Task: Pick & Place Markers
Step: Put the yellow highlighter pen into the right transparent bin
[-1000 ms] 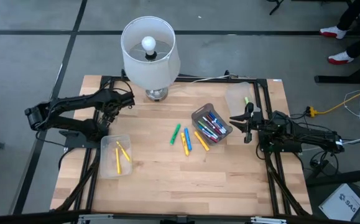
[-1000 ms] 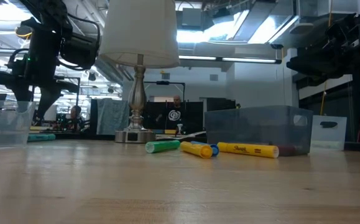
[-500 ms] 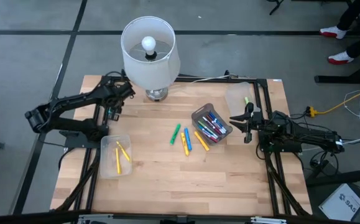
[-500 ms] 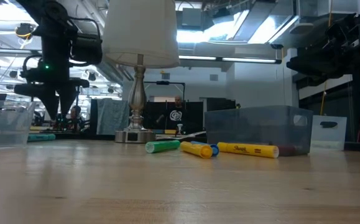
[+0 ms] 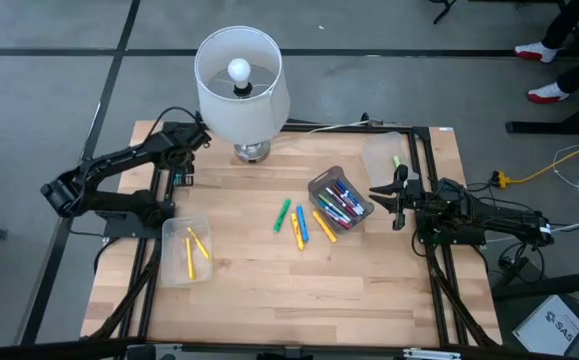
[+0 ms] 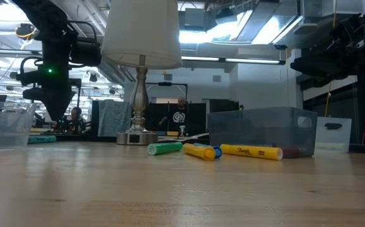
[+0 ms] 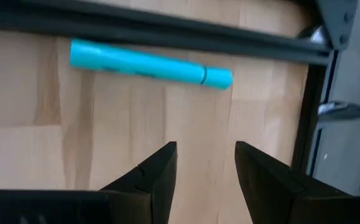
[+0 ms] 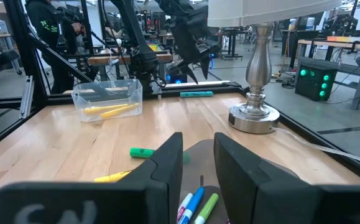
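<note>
A teal marker (image 7: 148,62) lies flat on the wood by the black frame rail at the table's far left, also seen as the teal marker (image 6: 42,139) in the low view. My left gripper (image 7: 204,158) hovers open above the table just short of it, touching nothing; it shows as the left gripper (image 5: 177,172) from above. Loose markers lie mid-table: green (image 5: 283,214), blue (image 5: 302,225) and yellow (image 5: 323,226). A clear bin (image 5: 339,200) holds several markers. My right gripper (image 8: 198,155) waits open by that bin.
A lamp (image 5: 241,80) stands at the far edge, its base (image 8: 254,115) close to the left arm. A clear bin (image 5: 186,250) at near left holds two yellow markers. Another clear bin (image 5: 384,155) sits at far right. Bare wood lies along the near edge.
My left arm has moved a little farther toward the table's far edge and the lamp, and its gripper has turned about its wrist, now pointing down near the teal marker. The right arm and the markers have stayed put.
</note>
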